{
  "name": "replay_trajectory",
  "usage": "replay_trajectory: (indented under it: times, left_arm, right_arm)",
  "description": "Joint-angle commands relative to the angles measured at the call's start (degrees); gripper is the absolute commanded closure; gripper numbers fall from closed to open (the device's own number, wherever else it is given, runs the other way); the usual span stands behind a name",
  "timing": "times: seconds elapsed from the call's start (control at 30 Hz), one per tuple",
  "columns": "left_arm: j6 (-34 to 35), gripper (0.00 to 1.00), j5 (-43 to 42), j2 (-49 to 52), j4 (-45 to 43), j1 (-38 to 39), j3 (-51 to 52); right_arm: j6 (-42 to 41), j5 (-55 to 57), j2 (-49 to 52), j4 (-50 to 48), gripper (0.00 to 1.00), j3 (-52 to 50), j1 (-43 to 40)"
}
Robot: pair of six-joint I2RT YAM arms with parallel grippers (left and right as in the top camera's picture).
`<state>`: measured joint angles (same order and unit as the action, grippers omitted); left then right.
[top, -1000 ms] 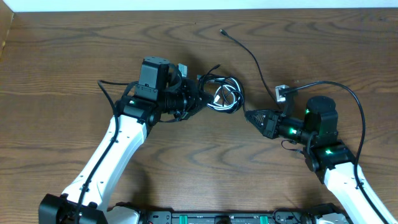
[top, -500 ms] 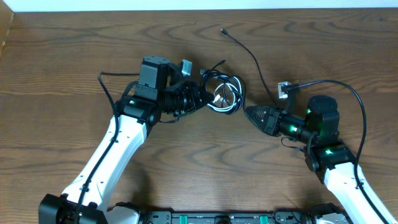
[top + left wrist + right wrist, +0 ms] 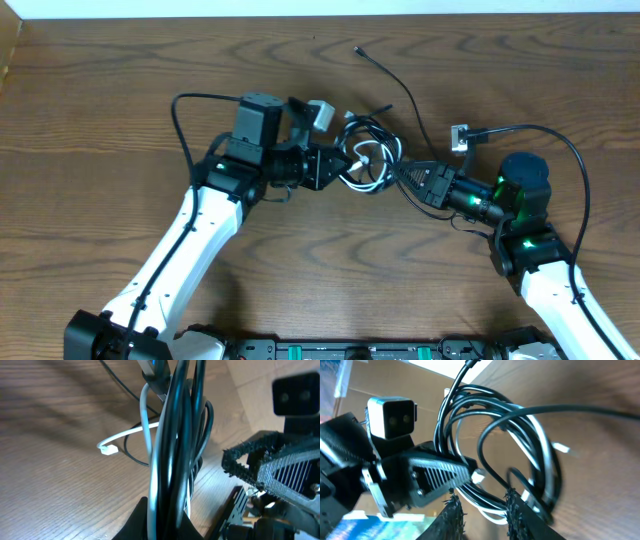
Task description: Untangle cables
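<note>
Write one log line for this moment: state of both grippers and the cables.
left gripper: shut on cables | right gripper: open, tips at cables | cables: tangled

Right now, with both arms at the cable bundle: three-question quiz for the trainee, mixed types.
1. True or false: the left jaws are shut on the cable bundle.
2. Which colours are in the bundle? A) black and white B) red and blue C) all yellow
3. Fill in: a black plug lies apart from the bundle, toward the table's ___ edge.
Key: 1 true; 2 A; 3 far.
</note>
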<state>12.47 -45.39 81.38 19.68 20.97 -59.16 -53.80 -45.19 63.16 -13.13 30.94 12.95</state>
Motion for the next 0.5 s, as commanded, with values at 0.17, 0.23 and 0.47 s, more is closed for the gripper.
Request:
replay_trajectory:
  times: [0.17, 0.23, 0.47]
  left_arm:
    - [-2.6, 0.92, 1.5, 0.2, -0.1, 4.6, -0.3]
    - [-2.6, 0.92, 1.5, 0.2, -0.1, 5.6, -0.3]
    - [-2.6, 0.92, 1.5, 0.2, -0.1, 8.8, -0.3]
  right_arm:
    - [-4.0, 7.6, 0.3, -0.1, 0.69, 0.4, 3.5]
    - [-4.0, 9.7, 0.3, -0.1, 0.68, 0.4, 3.7]
    - [-3.8, 12.9, 1.9, 0.1, 0.73, 0.4, 4.3]
